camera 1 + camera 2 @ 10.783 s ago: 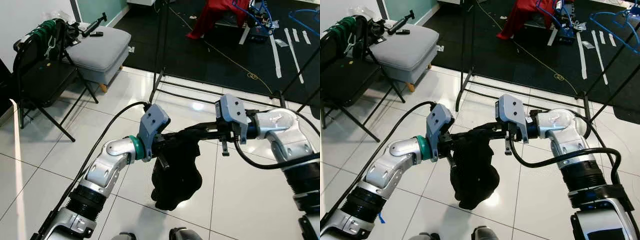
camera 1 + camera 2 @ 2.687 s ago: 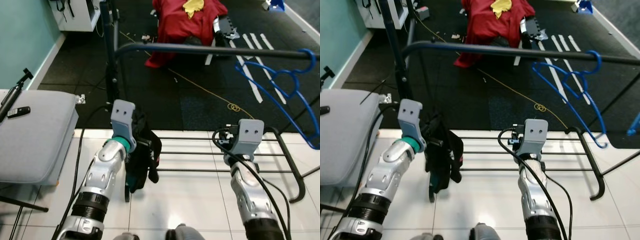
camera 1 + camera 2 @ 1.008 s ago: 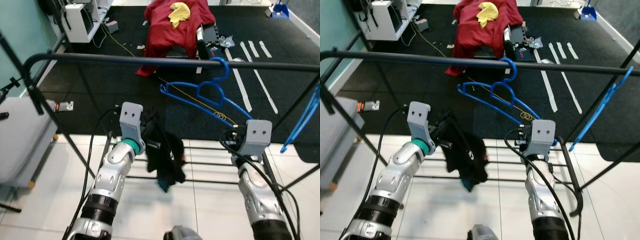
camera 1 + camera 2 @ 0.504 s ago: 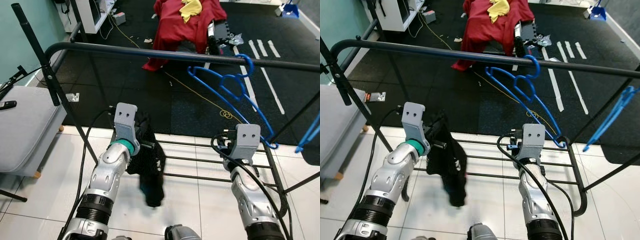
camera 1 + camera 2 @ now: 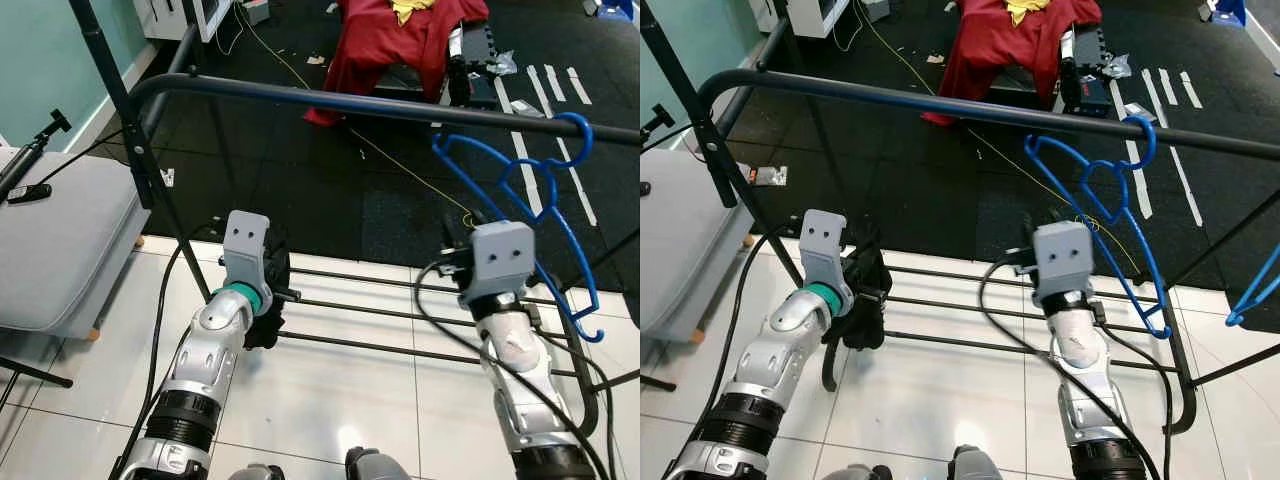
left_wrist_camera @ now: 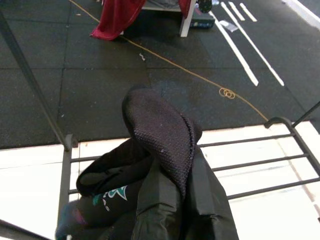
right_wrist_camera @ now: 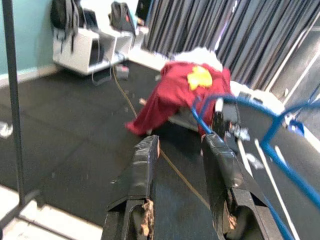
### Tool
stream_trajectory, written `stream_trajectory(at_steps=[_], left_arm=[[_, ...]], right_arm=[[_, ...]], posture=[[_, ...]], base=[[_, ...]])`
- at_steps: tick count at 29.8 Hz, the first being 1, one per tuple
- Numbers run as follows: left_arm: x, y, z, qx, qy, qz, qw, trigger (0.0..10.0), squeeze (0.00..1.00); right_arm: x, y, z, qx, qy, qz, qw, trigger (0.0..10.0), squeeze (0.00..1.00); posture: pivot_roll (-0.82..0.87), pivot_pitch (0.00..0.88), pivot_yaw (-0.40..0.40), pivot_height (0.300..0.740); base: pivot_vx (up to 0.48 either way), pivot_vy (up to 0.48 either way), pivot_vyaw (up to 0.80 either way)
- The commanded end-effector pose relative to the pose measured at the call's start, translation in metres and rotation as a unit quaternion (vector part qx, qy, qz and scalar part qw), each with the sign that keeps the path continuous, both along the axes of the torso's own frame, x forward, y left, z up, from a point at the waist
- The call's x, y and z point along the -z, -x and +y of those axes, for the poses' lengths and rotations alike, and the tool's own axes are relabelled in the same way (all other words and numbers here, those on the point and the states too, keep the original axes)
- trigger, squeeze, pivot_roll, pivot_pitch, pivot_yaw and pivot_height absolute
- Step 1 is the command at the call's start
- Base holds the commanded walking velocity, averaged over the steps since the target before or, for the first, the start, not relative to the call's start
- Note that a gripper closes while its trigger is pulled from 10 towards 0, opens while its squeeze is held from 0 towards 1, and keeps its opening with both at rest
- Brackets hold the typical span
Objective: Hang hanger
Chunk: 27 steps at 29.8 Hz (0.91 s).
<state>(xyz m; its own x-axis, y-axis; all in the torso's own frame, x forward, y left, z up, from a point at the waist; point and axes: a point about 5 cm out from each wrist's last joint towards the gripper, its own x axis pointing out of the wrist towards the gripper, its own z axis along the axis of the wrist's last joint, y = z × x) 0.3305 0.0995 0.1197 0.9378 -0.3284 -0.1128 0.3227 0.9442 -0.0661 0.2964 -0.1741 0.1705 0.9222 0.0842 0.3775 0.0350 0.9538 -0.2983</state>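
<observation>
A black clothes rail (image 5: 350,103) runs across in front of me at chest height. A blue hanger (image 5: 520,190) hangs from it by its hook at the right. My left gripper (image 5: 272,292) is below the rail and is shut on a bunched black garment (image 5: 262,305). The garment (image 6: 165,145) covers that gripper's fingers in the left wrist view. My right gripper (image 7: 180,150) stands open with nothing between its fingers. It points toward the blue hanger (image 7: 240,102) just ahead of it. The right wrist (image 5: 500,258) sits below the rail, close to the hanger's lower bar.
The rack's base bars (image 5: 400,315) lie on the white tiles under both arms. A grey ottoman (image 5: 60,240) stands at the left. Red cloth (image 5: 400,40) drapes over a seat on the black mat beyond. A second blue hanger (image 5: 1255,290) hangs at the far right.
The view has swung to the left. The black garment, which hung long below my left gripper, is now bunched short against it. My right wrist sits at about the same height.
</observation>
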Motion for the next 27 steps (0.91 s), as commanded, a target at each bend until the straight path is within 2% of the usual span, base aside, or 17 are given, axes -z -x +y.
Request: stream_trajectory(at_steps=[1, 5, 6, 7, 8, 9, 10, 16, 21, 22, 24, 26, 27], left_arm=[[-0.003, 0.000, -0.002, 0.004, 0.001, -0.006, 1.000, 10.0, 0.00], [-0.003, 0.000, -0.002, 0.003, 0.002, -0.007, 1.000, 10.0, 0.00], [-0.004, 0.000, -0.002, 0.003, 0.003, -0.007, 1.000, 10.0, 0.00], [-0.004, 0.000, -0.002, 0.007, 0.001, -0.007, 1.000, 10.0, 0.00], [-0.004, 0.000, -0.002, 0.007, 0.001, -0.007, 1.000, 10.0, 0.00], [-0.003, 0.001, -0.003, 0.011, 0.000, -0.007, 1.000, 10.0, 0.00], [-0.004, 0.002, -0.003, 0.017, -0.005, -0.008, 1.000, 10.0, 0.00], [-0.004, 0.003, -0.003, 0.027, -0.010, -0.008, 1.000, 10.0, 0.00], [-0.005, 0.002, -0.003, 0.028, -0.012, -0.008, 0.999, 10.0, 0.00], [-0.005, 0.002, -0.002, 0.030, -0.014, -0.007, 0.999, 10.0, 0.00], [-0.005, 0.002, -0.002, 0.030, -0.014, -0.007, 0.999, 10.0, 0.00], [-0.005, 0.001, -0.001, 0.034, -0.020, -0.005, 0.999, 10.0, 0.00], [-0.005, 0.001, -0.001, 0.034, -0.020, -0.005, 0.999, 10.0, 0.00]], right_arm=[[-0.008, 0.002, -0.003, 0.006, -0.012, -0.022, 1.000, 10.0, 1.00], [-0.017, 0.002, -0.005, 0.011, -0.018, -0.040, 0.999, 10.0, 1.00], [-0.025, 0.001, -0.012, 0.042, -0.010, -0.052, 0.998, 10.0, 1.00], [-0.030, 0.001, -0.018, 0.081, -0.002, -0.052, 0.995, 10.0, 0.95], [-0.030, 0.001, -0.018, 0.081, -0.002, -0.052, 0.995, 10.0, 0.95], [-0.032, 0.002, -0.023, 0.108, 0.005, -0.051, 0.993, 10.0, 0.95], [-0.034, 0.005, -0.026, 0.130, 0.008, -0.049, 0.990, 10.0, 0.00], [-0.042, 0.014, -0.025, 0.153, 0.014, -0.062, 0.986, 10.0, 0.00], [-0.041, 0.013, -0.028, 0.165, 0.006, -0.054, 0.985, 10.0, 0.00], [-0.040, 0.011, -0.031, 0.169, 0.004, -0.039, 0.985, 10.0, 0.00], [-0.040, 0.011, -0.031, 0.169, 0.004, -0.039, 0.985, 10.0, 0.00], [-0.042, 0.004, -0.043, 0.194, -0.014, 0.000, 0.981, 10.0, 0.00], [-0.042, 0.004, -0.043, 0.194, -0.014, 0.000, 0.981, 10.0, 0.00]], posture=[[-0.12, 0.080, 0.057, 0.740], [-0.12, 0.080, 0.057, 0.740], [-0.12, 0.081, 0.055, 0.740], [-0.12, 0.083, 0.054, 0.740], [-0.12, 0.083, 0.054, 0.740], [-0.12, 0.083, 0.054, 0.740], [-0.12, 0.086, 0.055, 0.740], [-0.11, 0.086, 0.059, 0.740], [-0.11, 0.083, 0.061, 0.740], [-0.12, 0.077, 0.060, 0.740], [-0.12, 0.077, 0.060, 0.740], [-0.12, 0.071, 0.057, 0.740], [-0.12, 0.071, 0.057, 0.740]], base=[[0.000, 0.000, 0.00], [0.000, 0.000, 0.00], [0.000, 0.000, 0.00], [0.000, 0.000, 0.00], [0.000, 0.000, 0.00], [0.000, 0.000, 0.00], [0.000, 0.000, 0.00], [0.000, 0.000, 0.00], [0.000, 0.000, 0.00], [0.000, 0.000, 0.00], [0.000, 0.000, 0.00], [0.000, 0.000, 0.00], [0.000, 0.000, 0.00]])
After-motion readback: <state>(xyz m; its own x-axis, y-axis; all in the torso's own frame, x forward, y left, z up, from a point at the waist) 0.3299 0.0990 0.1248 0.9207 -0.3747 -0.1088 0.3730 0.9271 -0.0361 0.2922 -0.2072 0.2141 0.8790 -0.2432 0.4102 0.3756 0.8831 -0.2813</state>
